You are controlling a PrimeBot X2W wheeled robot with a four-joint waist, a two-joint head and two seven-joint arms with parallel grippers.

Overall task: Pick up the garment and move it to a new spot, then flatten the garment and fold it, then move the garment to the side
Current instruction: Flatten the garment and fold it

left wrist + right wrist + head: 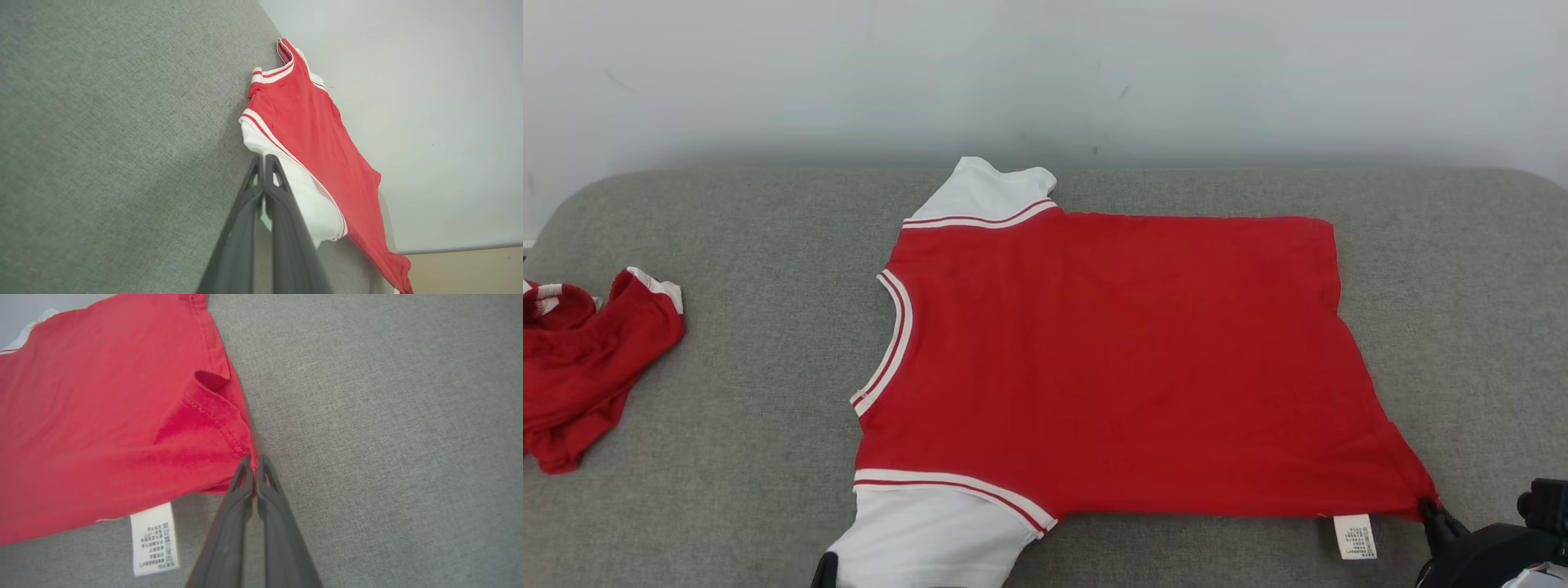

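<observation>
As it lies spread, the garment [1111, 359] runs sideways, neckline left, hem right.

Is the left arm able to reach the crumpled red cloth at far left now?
Probably not yet: the left gripper is shut on the shirt's white sleeve. The grey surface toward the crumpled cloth lies bare, so only that grip hinders.

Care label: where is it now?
Head view, lower right: the care label sticks out from the near edge of the red shirt onto the grey cushion, just left of the right end effector.
</observation>
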